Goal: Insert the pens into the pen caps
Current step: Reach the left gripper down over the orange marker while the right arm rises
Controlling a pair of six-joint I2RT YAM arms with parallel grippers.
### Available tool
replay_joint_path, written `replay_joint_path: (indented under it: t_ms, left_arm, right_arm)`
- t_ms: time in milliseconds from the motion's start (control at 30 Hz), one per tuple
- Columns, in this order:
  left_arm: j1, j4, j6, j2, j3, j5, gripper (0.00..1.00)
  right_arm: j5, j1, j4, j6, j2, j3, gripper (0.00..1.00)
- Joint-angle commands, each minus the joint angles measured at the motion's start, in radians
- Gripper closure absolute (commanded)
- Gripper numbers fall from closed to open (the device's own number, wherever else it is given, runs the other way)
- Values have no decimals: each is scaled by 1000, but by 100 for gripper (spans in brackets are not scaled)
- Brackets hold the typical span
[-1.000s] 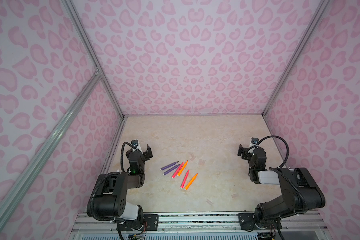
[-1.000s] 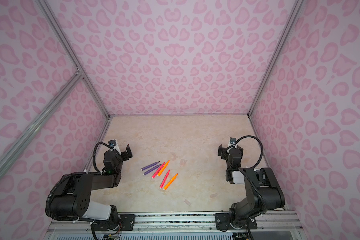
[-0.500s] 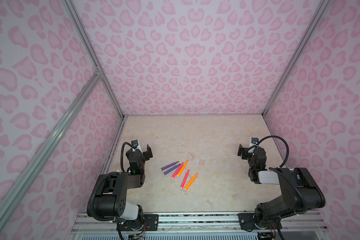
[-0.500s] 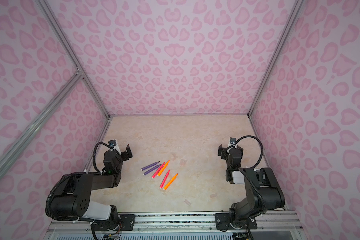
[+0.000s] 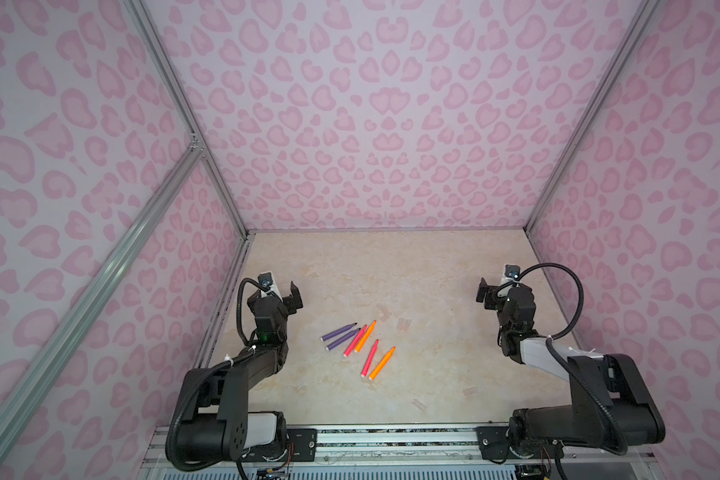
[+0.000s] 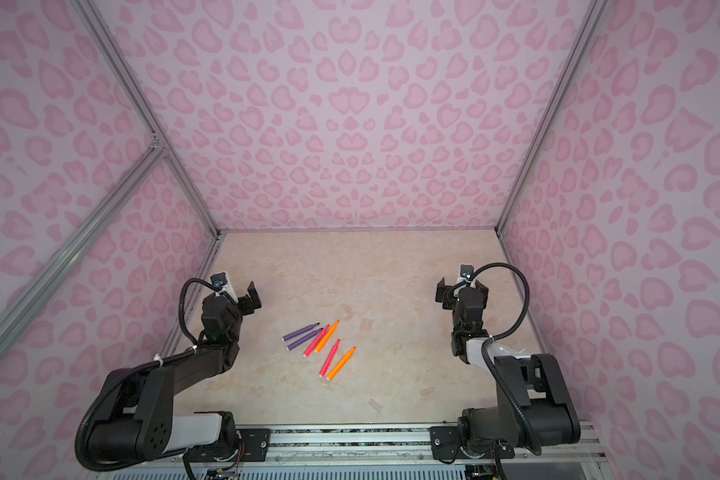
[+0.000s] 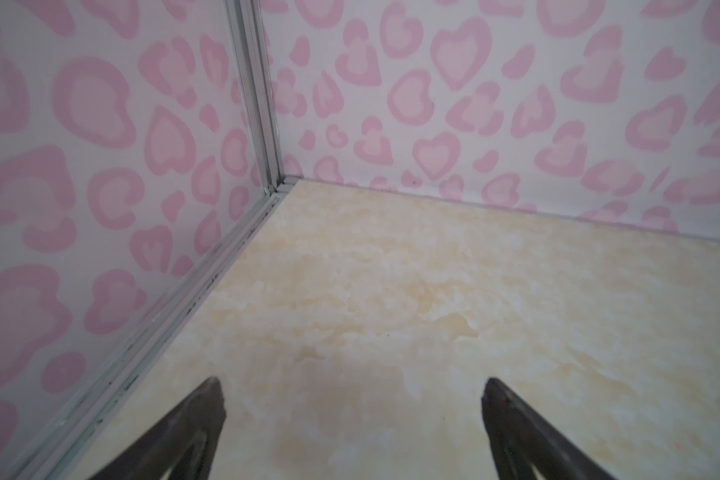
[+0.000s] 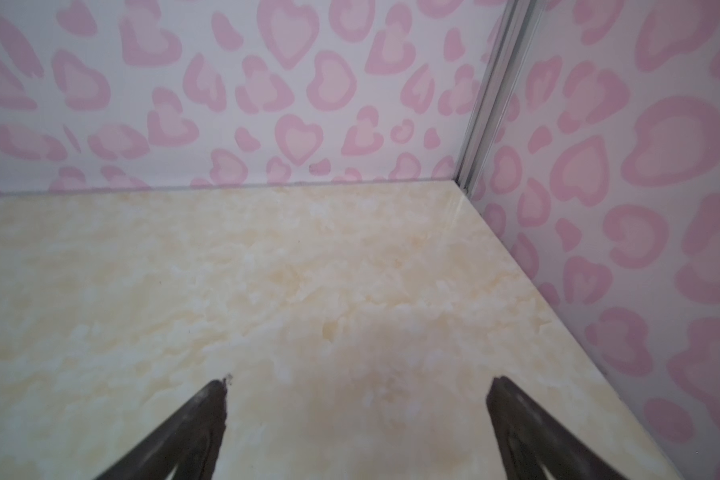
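Several pens lie uncapped in the middle of the beige floor in both top views: two purple pens (image 5: 339, 336) (image 6: 302, 335), a pink-red pen (image 5: 355, 340) beside an orange pen (image 5: 365, 330), and nearer the front another pink-red pen (image 6: 329, 357) beside an orange pen (image 6: 341, 363). Several clear pen caps lie faint around them, such as one pen cap (image 5: 402, 324) to the right and another pen cap (image 5: 419, 404) near the front. My left gripper (image 5: 282, 296) (image 7: 352, 390) hovers open at the left wall, empty. My right gripper (image 5: 497, 293) (image 8: 360, 390) hovers open at the right, empty.
Pink heart-patterned walls (image 5: 383, 124) close in the floor on three sides, with aluminium frame posts (image 7: 258, 104) in the back corners. A metal rail (image 5: 391, 440) runs along the front edge. Both wrist views show only bare beige floor (image 8: 267, 270) and the back corners.
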Motion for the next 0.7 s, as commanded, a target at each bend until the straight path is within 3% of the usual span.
replay_joint_path:
  t_ms: [0,67,100,167,233,267,333,500,667]
  left_arm:
    - [2,-149,-113,-110,4,-80,2]
    - [2,-226,-162,-201,19,-41,2]
    - [2,-292,-223,-239,41,-34,2]
    - [1,-531,-405,-319,140,-34,2]
    - [1,-740,-483,-365,229,12,2]
    - [1,-786,-511,-384,240,25,2]
    - [0,-879,-562,-424,239,-11,2]
    - [2,-879,-489,-601,158,149,2]
    - [-1,-929,-433,-757,164,256,2]
  right_arm:
    - [145,-2,-339,156,-69,75,1]
    - [275,-5,-608,382,-111,171,1]
    - [270,-14,-734,440,-125,213,1]
    - [101,-49,-744,496,-172,215,1]
    - [-172,-101,-738,550,-251,202,1]
    - [-234,-91,-732,562,-302,186,1]
    - [-187,-19,-799,604,-402,160,1]
    - [-3,248,-769,652,-620,-1,2]
    - [154,470,-726,702,-685,-79,7]
